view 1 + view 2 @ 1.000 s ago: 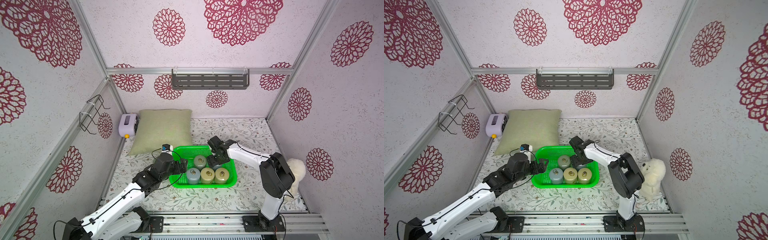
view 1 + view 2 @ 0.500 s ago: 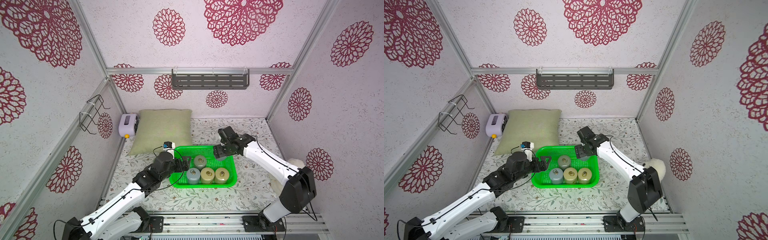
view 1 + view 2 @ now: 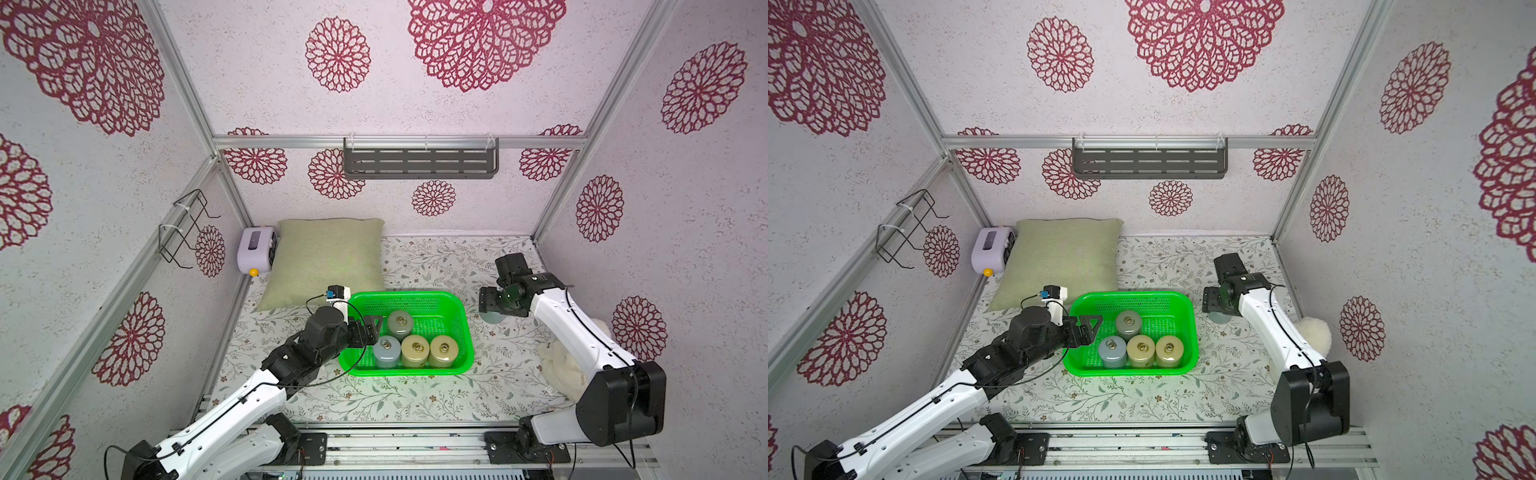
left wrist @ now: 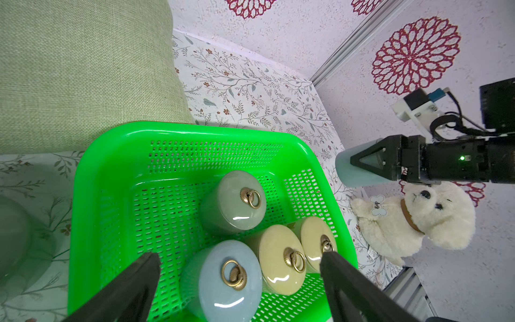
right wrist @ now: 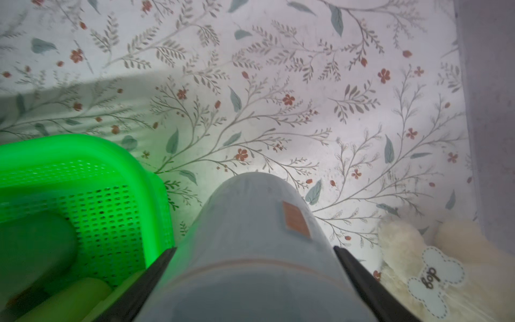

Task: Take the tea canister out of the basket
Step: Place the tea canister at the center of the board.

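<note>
— Scene from above?
— In both top views, bright green perforated plastic basket [image 3: 405,294] near the middle of the floral-print surface [image 3: 415,399]. Inside, four round lidded jars with brass ring pulls: grey-green canister [image 3: 400,323] by the far wall; pale blue canister [image 3: 386,351] and two cream-yellow canisters [image 3: 415,351] along the near wall.
— And the task's own canister?
— Grey-blue cylindrical tea canister [image 3: 493,319] outside the basket, just beside its right short wall, toward the surface's right edge. Clamped in the right gripper [image 3: 491,311]. Lifted off the surface.
— Left wrist view?
— Left gripper [image 4: 239,260] with jaws wide apart and empty, above the basket's left end, over the pale blue canister. Beyond the basket, right gripper closed round the tea canister [image 4: 344,174]; white plush dog [image 4: 418,220] nearby.
— Right wrist view?
— Partly blurred. Tea canister [image 5: 250,237] filling the gap between two black fingers [image 5: 362,278], small brown label [image 5: 296,220] on its side. Basket corner on one side, plush dog on the other.
</note>
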{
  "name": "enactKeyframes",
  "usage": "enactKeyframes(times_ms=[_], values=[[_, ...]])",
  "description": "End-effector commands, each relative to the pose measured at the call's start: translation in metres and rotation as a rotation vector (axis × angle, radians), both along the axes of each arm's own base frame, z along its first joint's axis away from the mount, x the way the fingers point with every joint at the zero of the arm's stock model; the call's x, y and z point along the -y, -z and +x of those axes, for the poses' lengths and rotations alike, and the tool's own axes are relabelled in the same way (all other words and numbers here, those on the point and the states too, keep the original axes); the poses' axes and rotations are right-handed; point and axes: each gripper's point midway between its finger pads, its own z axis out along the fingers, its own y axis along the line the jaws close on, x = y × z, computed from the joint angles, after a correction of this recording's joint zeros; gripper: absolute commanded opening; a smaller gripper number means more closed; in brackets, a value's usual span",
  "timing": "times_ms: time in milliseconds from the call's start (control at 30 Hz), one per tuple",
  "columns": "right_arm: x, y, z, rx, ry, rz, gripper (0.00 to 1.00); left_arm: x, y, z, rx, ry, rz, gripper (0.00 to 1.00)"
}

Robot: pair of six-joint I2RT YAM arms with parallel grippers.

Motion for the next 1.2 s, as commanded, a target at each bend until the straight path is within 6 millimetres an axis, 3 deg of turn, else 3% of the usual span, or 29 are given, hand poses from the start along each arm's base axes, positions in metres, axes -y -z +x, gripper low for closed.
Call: enactKeyframes(times_ms=[0,167,400,800,1100,1167], values=[[-0.002,-0.007,0.009,0.080,0.010,0.028,0.70,0.002,-0.002,-0.005,0.019,0.021,0.006,0.97],[-0.007,0.028,0.007,0.035,0.017,0.065,0.70,0.002,-0.002,-0.005,0.022,0.019,0.009,0.97],[-0.009,0.055,0.009,-0.016,0.042,0.079,0.71,0.003,-0.001,-0.005,0.018,0.020,0.010,0.97],[-0.006,0.084,0.014,-0.051,0.072,0.055,0.75,0.006,0.002,-0.005,0.008,0.030,0.012,0.97],[-0.006,0.087,0.018,-0.051,0.076,0.053,0.87,0.005,0.006,-0.004,-0.001,0.025,0.029,0.97],[-0.006,0.083,0.018,-0.040,0.079,0.053,0.94,0.005,0.006,-0.004,-0.001,0.025,0.031,0.97]])
